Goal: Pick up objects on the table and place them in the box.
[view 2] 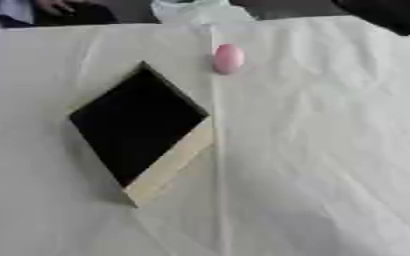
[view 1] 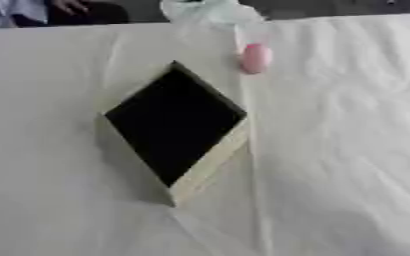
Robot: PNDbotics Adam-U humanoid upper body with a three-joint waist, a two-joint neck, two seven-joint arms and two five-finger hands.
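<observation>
Left eye view has no robot hand anywhere, so can't tell what the fingers are doing. Box [view 1: 207, 167] sits corner-on on the white-covered table [view 1: 348, 150], dark inside, pale wood walls. Pink egg-shaped thing [view 1: 256, 58] lies just beyond the box's far corner, slightly right, not touching it.

A black part of the robot's right arm [view 2: 385, 14] shows in the upper right corner, above the table's far edge.
</observation>
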